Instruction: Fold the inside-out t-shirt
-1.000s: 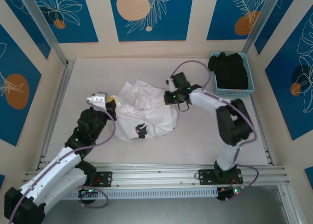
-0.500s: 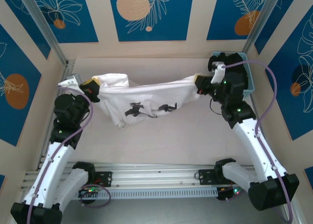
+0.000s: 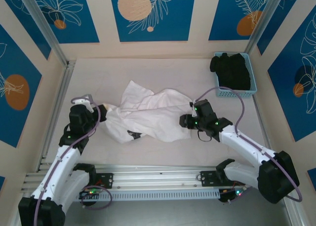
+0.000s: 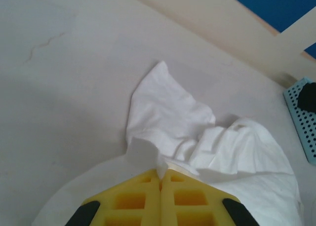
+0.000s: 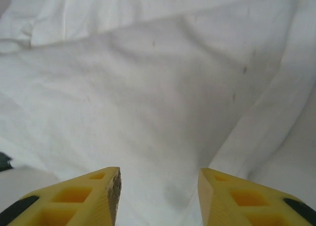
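Observation:
The inside-out t-shirt [image 3: 153, 115] lies wrinkled across the middle of the table, white with a small dark print near its lower left. My left gripper [image 3: 101, 111] is at the shirt's left end, shut on a fold of the cloth. In the left wrist view the yellow fingers [image 4: 143, 199] press together with white fabric [image 4: 168, 122] pinched at their tips. My right gripper [image 3: 184, 121] sits at the shirt's right end. In the right wrist view it [image 5: 159, 186] stands open just above the shirt [image 5: 148, 88], nothing between its fingers.
A blue basket [image 3: 249, 90] holding a black garment [image 3: 231, 70] stands at the back right; its corner [image 4: 301, 117] shows in the left wrist view. Side walls and posts close in the table, and a metal rail [image 3: 158, 174] runs along the front.
Both arms came down and inward from holding the shirt stretched in the air. The shirt now rests on the table, and the right gripper has opened and let go.

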`<action>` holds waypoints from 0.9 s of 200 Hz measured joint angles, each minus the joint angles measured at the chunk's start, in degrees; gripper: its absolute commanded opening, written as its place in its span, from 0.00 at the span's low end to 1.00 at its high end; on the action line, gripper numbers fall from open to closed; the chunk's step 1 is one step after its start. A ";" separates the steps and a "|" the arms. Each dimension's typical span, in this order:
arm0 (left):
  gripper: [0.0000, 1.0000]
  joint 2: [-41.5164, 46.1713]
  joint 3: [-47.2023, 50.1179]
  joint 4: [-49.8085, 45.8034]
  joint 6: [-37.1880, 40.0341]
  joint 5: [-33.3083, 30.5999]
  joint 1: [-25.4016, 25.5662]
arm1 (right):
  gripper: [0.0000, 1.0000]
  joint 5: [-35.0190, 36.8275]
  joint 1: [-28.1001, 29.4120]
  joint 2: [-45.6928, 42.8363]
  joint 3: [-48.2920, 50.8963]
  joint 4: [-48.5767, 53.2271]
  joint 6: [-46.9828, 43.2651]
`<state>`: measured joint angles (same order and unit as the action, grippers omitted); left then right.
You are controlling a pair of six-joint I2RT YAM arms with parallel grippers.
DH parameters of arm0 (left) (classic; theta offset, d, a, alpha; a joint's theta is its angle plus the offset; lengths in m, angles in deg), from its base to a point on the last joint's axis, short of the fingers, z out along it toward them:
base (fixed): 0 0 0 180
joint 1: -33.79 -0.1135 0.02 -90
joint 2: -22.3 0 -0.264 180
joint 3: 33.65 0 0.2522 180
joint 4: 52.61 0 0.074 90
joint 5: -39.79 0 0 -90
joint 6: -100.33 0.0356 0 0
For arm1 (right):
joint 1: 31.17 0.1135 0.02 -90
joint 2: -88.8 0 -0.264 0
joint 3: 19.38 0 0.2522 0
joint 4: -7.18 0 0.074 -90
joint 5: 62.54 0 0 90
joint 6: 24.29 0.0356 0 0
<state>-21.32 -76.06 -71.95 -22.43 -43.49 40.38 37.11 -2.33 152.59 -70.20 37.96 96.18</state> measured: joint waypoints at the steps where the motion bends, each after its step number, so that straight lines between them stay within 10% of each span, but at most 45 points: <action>1: 0.00 0.00 0.07 0.02 0.00 0.04 0.00 | 0.48 0.20 0.00 0.37 -0.48 0.09 -0.17; 117: 0.00 0.79 3.37 0.81 -0.17 3.48 -0.11 | 0.51 3.67 -6.78 30.40 -21.00 6.64 -8.66; 180: 0.00 -0.83 3.54 3.41 -0.42 4.90 -0.11 | 0.12 -4.70 -7.32 36.20 -21.14 6.97 -8.31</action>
<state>-22.15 -72.52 -68.54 -22.84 -38.60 40.27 32.41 -9.66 188.79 -91.33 44.93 87.88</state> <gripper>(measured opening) 0.057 0.232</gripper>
